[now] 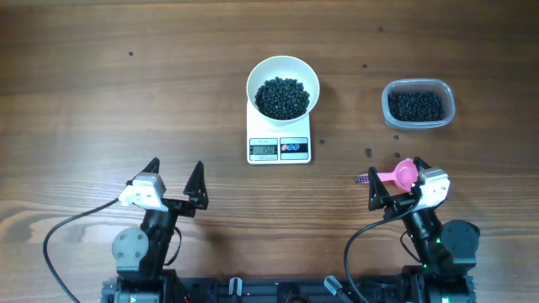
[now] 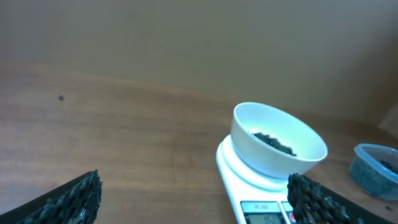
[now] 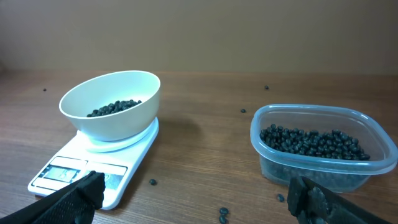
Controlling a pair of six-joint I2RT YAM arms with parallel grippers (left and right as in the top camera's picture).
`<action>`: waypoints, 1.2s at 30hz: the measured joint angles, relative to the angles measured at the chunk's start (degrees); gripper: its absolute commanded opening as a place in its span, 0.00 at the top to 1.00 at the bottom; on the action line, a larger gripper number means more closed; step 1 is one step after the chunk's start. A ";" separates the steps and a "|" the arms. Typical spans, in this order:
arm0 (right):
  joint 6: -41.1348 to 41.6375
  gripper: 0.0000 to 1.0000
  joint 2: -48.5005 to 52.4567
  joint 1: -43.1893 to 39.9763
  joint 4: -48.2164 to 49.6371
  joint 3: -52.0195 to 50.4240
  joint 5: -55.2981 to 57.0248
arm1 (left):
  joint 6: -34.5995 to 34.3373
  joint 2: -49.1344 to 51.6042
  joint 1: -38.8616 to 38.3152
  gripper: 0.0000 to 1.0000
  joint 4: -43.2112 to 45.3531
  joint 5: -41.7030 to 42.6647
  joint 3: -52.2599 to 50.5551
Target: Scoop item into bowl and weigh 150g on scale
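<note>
Hanging wide open and empty, both grippers hover well short of the scale [image 1: 279,149].
Left gripper [image 1: 175,171] and right gripper [image 1: 394,180] grasp nothing; a pink scoop [image 1: 405,173] lies by the right one. Beyond, black beads [image 1: 281,98] lie in the white bowl [image 1: 253,80] sitting on the scale; more sit in the clear tub [image 1: 388,106].

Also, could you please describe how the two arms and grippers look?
The left arm and right arm are black, each with a white housing behind its gripper. The left gripper and right gripper have black, ridged fingers; black cables loop from both.
</note>
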 measured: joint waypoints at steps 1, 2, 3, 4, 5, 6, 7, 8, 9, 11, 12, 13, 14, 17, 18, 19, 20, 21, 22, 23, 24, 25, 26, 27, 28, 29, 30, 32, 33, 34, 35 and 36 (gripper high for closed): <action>0.00 0.00 0.00 0.00 0.00 0.00 0.00 | -0.37 0.02 -0.22 0.00 -0.04 -0.59 -0.55; 0.00 0.00 0.00 0.00 0.00 0.00 0.00 | -0.39 0.00 -0.31 0.00 -0.02 -0.96 -0.59; 0.00 0.00 0.00 0.00 0.00 0.00 0.00 | -0.42 -0.02 -0.42 0.00 -0.02 -1.42 -0.59; 0.00 0.00 0.00 0.00 0.00 0.00 0.00 | -0.42 -0.02 -0.44 0.00 -0.02 -1.57 -0.59; 0.00 0.00 0.00 0.00 0.02 0.00 0.02 | -0.42 -0.02 -0.50 0.00 -0.02 -1.81 -0.59; 0.00 0.00 0.00 0.00 0.00 0.00 0.00 | -0.42 -0.02 -0.52 0.00 -0.04 -2.03 -0.59; 0.00 0.00 0.00 0.00 0.00 0.00 0.00 | -0.39 -0.02 -0.52 0.00 -0.04 -2.23 -0.59; 0.00 0.01 0.00 0.00 0.00 0.00 0.00 | -0.33 -0.02 -0.52 0.00 -0.04 -2.34 -0.59; 0.00 0.00 0.00 0.00 0.00 0.00 0.00 | -0.28 -0.02 -0.52 0.00 -0.04 -2.45 -0.59; 0.00 0.00 0.00 0.00 0.00 0.00 0.00 | -0.15 -0.02 -0.52 0.00 -0.07 -2.64 -0.59; 0.00 0.00 0.00 0.00 0.00 0.00 0.00 | -0.13 -0.02 -0.52 0.00 -0.07 -2.67 -0.59; 0.00 0.00 0.00 0.00 0.00 0.00 0.00 | -0.13 -0.02 -0.52 0.00 -0.07 -2.67 -0.59; 0.00 0.00 0.00 0.00 0.00 0.00 0.00 | -0.13 -0.02 -0.52 0.00 -0.07 -2.67 -0.59; 0.00 0.00 0.00 0.00 0.00 0.00 0.00 | -0.13 -0.02 -0.52 0.00 -0.07 -2.67 -0.59; 0.00 0.00 0.00 0.00 0.00 0.00 0.00 | -0.13 -0.02 -0.52 0.00 -0.07 -2.67 -0.59; 0.00 0.00 0.00 0.00 0.02 0.00 0.00 | -0.13 -0.02 -0.52 0.00 -0.07 -2.67 -0.59; 0.00 0.00 0.00 0.00 0.00 0.00 0.00 | -0.13 -0.02 -0.52 0.00 -0.07 -2.67 -0.59; 0.00 0.00 0.00 0.00 0.00 0.00 0.00 | -0.13 -0.02 -0.52 0.00 -0.04 -2.67 -0.59; 0.00 0.00 0.00 0.00 0.00 0.00 0.00 | -0.13 -0.02 -0.52 0.00 -0.07 -2.67 -0.59; 0.00 0.00 0.00 0.00 0.00 0.00 0.00 | -0.13 -0.02 -0.52 0.00 -0.04 -2.67 -0.59; 0.00 0.00 0.00 0.00 0.00 0.00 0.00 | -0.13 -0.02 -0.52 0.00 -0.04 -2.67 -0.59; 0.00 0.00 0.00 0.00 0.00 0.00 0.00 | -0.13 -0.02 -0.52 0.00 -0.04 -2.67 -0.59; 0.00 0.00 0.00 0.00 0.00 0.00 0.00 | -0.13 -0.02 -0.52 0.00 -0.04 -2.67 -0.59; 0.00 0.00 0.00 0.00 0.00 0.00 0.00 | -0.13 -0.02 -0.52 0.00 -0.04 -2.67 -0.59; 0.00 0.00 0.00 0.00 0.00 0.00 0.00 | -0.13 -0.02 -0.52 0.00 -0.04 -2.67 -0.59; 0.00 0.00 0.00 0.00 0.00 0.00 0.00 | -0.13 -0.02 -0.52 0.00 -0.04 -2.67 -0.59; 0.00 0.00 0.00 0.00 0.00 0.00 0.00 | -0.13 -0.02 -0.52 0.00 -0.04 -2.67 -0.59; 0.00 0.00 0.00 0.00 0.00 0.00 0.00 | -0.13 -0.02 -0.52 0.00 -0.04 -2.67 -0.59; 0.00 0.00 0.00 0.00 0.00 0.00 0.00 | -0.13 -0.02 -0.52 0.00 -0.04 -2.67 -0.59; 0.00 0.00 0.00 0.00 0.00 0.00 0.00 | -0.13 -0.02 -0.52 0.00 -0.04 -2.67 -0.59; 0.00 0.00 0.00 0.00 0.00 0.00 0.00 | -0.13 -0.02 -0.52 0.00 -0.04 -2.67 -0.59; 0.00 0.00 0.00 0.00 0.00 0.00 0.00 | -0.13 -0.02 -0.52 0.00 -0.04 -2.67 -0.59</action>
